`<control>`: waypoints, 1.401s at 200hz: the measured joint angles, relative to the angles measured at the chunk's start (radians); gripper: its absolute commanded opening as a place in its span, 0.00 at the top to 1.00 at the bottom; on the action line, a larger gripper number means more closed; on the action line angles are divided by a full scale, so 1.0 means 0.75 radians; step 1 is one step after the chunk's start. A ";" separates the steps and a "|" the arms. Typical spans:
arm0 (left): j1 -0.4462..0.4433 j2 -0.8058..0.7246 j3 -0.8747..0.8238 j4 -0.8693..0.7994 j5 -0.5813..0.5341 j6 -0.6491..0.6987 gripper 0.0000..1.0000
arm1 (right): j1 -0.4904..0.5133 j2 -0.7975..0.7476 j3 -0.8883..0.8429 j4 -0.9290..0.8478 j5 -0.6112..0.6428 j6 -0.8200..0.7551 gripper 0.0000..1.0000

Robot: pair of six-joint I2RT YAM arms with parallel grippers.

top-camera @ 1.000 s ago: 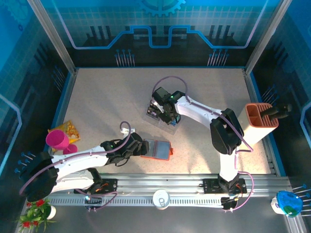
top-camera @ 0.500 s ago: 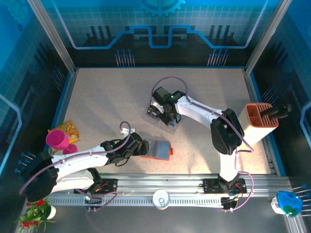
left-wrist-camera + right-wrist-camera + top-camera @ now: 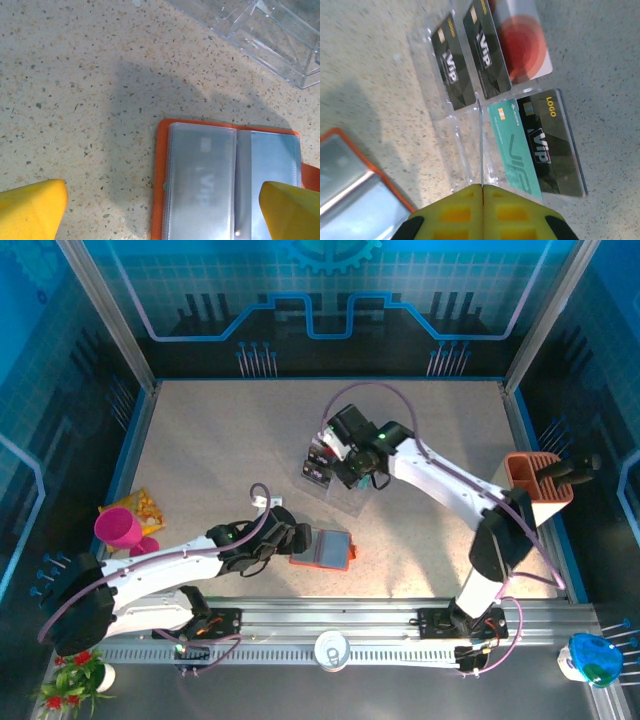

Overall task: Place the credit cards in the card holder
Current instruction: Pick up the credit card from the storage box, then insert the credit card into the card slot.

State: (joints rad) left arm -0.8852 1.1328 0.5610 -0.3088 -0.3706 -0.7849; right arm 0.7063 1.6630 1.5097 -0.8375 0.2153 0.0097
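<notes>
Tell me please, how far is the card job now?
Done: one VIP card seems pocketed in the open card holder. In hand: the right gripper is shut on a thin card, seen edge-on. Remaining: at least five cards lie in the clear tray.

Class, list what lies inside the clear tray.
The clear tray holds two black cards, a red-and-white card, a teal card and another black card, overlapping; anything beneath them is covered.
</notes>
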 measured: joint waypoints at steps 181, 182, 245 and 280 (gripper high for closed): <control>-0.001 0.149 0.032 -0.070 -0.013 0.083 0.01 | 0.370 -0.626 -1.461 1.616 -0.030 1.321 1.00; -0.001 0.149 0.032 -0.070 -0.013 0.083 0.01 | 0.372 -0.623 -1.465 1.625 -0.023 1.327 1.00; -0.001 0.180 -0.006 -0.065 -0.013 0.083 0.01 | 0.430 -0.577 -1.540 1.753 0.143 1.460 1.00; -0.001 0.196 -0.028 -0.051 -0.013 0.079 0.01 | 0.437 -0.538 -1.552 1.799 0.169 1.495 1.00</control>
State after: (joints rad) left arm -0.8856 1.2800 0.5400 -0.3473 -0.3801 -0.7258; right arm 1.0340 1.2594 0.3458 0.5114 0.3424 1.1313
